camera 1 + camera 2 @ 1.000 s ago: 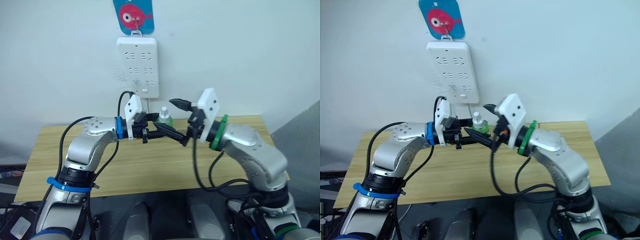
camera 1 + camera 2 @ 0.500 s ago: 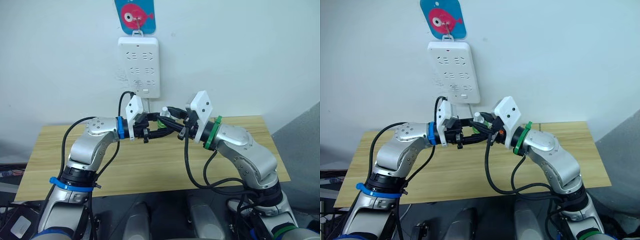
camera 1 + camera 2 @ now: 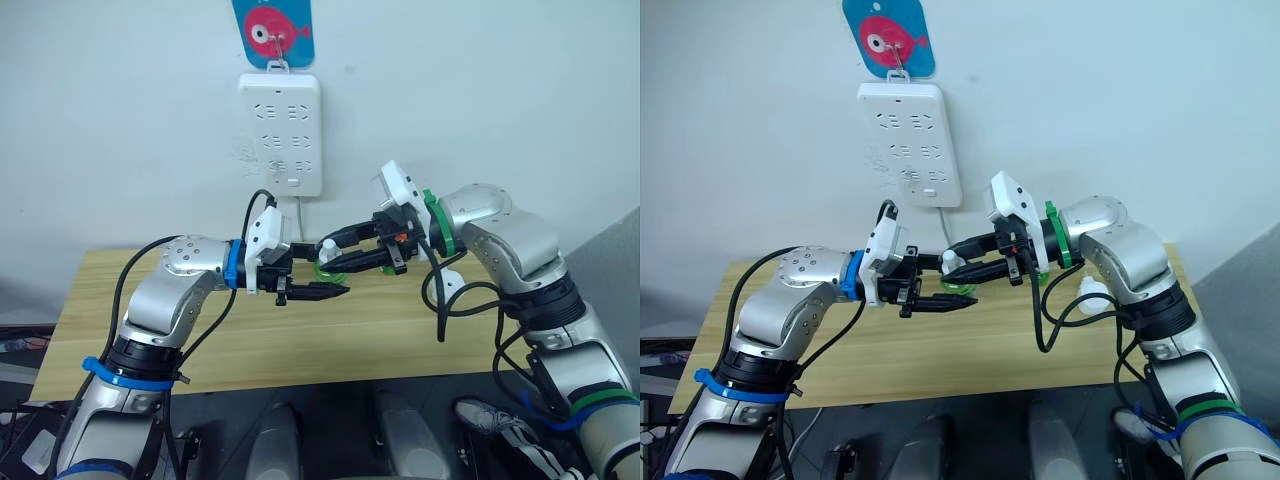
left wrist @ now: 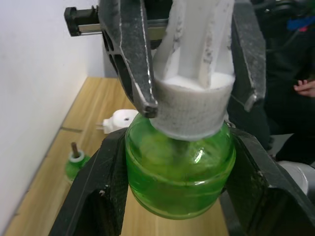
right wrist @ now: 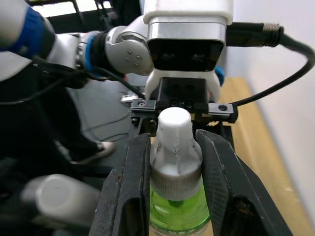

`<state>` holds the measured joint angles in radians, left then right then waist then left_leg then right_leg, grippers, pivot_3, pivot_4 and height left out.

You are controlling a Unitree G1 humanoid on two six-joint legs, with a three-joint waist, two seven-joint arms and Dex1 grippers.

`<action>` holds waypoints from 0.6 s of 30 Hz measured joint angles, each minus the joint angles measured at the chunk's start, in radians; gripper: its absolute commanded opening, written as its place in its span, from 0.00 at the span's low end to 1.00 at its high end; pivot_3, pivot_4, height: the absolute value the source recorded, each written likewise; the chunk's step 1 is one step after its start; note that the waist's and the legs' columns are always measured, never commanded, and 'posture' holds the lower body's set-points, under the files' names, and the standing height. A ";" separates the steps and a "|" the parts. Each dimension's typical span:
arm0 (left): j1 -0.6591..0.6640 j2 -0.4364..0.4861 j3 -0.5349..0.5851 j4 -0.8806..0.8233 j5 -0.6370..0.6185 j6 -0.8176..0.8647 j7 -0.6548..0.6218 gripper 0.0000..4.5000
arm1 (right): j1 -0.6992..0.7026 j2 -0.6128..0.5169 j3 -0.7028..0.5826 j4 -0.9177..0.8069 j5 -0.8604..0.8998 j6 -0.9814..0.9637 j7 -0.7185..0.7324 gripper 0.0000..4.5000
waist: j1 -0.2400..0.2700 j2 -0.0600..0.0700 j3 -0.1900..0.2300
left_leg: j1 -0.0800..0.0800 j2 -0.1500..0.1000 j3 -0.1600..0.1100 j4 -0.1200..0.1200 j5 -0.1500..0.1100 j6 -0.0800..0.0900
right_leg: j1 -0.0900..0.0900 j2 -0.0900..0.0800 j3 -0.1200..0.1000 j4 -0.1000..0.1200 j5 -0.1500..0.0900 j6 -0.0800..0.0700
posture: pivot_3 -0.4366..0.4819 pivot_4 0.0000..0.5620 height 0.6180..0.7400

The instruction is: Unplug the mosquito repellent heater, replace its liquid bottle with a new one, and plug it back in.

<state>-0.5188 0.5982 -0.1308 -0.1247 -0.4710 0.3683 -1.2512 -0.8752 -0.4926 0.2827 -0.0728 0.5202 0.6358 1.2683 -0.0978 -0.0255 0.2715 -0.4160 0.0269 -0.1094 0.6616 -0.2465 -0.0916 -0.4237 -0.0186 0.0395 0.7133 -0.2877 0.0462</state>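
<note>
White wall backs a wooden table (image 3: 90, 300), and a white power strip (image 3: 281, 132) is hung there under a fish-shaped hook plate (image 3: 273, 30). In the left eye view, a green bottle (image 3: 329, 262) is held in mid-air between the left gripper (image 3: 322, 291) and the right gripper (image 3: 335, 252), apparently so that its cap can be worked off with two holds.

In the right eye view, the same pair is met above the table's middle, and a white rounded thing (image 3: 1093, 294), possibly the heater, is half hidden behind the right arm.

In the left wrist view, the bottle's green glass body (image 4: 179, 172) is clamped between the left fingers (image 4: 101, 196), which steadies it. The white cap (image 4: 194, 105) is pinched by the right gripper's fingers (image 4: 129, 54). On the table beyond, the unplugged heater (image 4: 123, 119) is lying with its prongs out, and a second green bottle (image 4: 76, 164) with a bare wick is standing near it.

In the right wrist view, the right fingers (image 5: 125, 196) are closed on the cap (image 5: 174, 147), ready for twisting.
</note>
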 measured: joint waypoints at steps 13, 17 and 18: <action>0.033 -0.022 0.022 0.024 0.029 -0.028 0.085 0.52 | 0.296 -0.014 -0.209 -0.414 0.109 0.174 -0.364 1.00 | 0.009 0.001 -0.001 | 0.001 0.001 0.001 0.000 0.000 0.000 | 0.000 0.001 0.001 0.002 0.000 0.000 | 0.39 0.33 0.88; 0.028 -0.035 0.016 0.032 0.034 -0.035 0.084 0.52 | 0.312 0.088 -0.105 -0.425 -0.015 0.108 -0.521 1.00 | 0.008 0.002 -0.001 | 0.002 0.001 0.001 0.000 0.000 0.000 | 0.000 0.002 0.001 0.004 0.000 0.000 | 0.39 0.32 0.88; 0.028 -0.035 0.016 0.037 0.036 -0.038 0.084 0.52 | 0.311 0.105 -0.090 -0.414 -0.039 0.091 -0.545 1.00 | 0.009 0.002 -0.002 | 0.002 0.001 0.000 0.000 0.000 0.000 | 0.000 0.002 0.001 0.003 0.000 0.000 | 0.39 0.32 0.88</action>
<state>-0.4909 0.5635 -0.1147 -0.0872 -0.4352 0.3306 -1.1673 -0.5643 -0.3874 0.1926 -0.4870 0.4816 0.7271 0.7238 -0.0886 -0.0238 0.2700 -0.4139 0.0277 -0.1089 0.6620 -0.2466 -0.0914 -0.4235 -0.0168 0.0409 0.7166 -0.2877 0.0462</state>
